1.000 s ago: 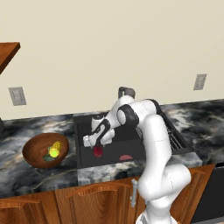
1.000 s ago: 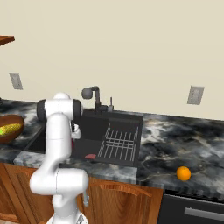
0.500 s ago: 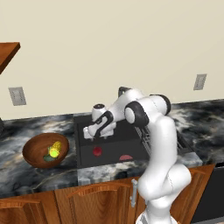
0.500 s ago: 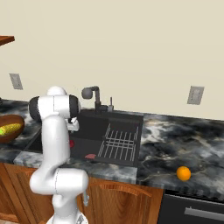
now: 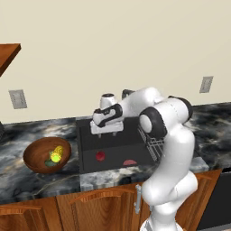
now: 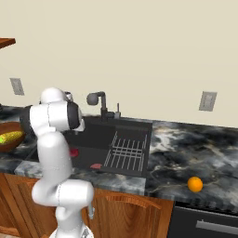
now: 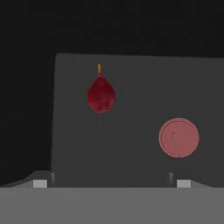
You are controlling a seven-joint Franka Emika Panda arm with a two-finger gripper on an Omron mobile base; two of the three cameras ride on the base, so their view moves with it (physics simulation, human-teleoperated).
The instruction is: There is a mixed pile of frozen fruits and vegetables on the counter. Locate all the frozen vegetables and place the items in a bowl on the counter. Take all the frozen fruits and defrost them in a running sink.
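Note:
My gripper hangs open above the black sink, holding nothing. Below it, on the basin floor, lies the dark red fruit. The hand view looks down on that red fruit, with my open gripper well above it. The orange fruit rests on the counter far to the right of the sink. Left of the sink stands the wooden bowl, holding the yellow corn cob and the dark green piece.
A flat pinkish drain patch marks the basin floor and also appears as the round drain patch. A wire rack fills the sink's right half. The dark faucet rises behind the basin. Wall sockets sit above the counter.
My gripper has lifted up out of the basin, away from the red fruit, which stays on the sink floor. The jaws remain open.

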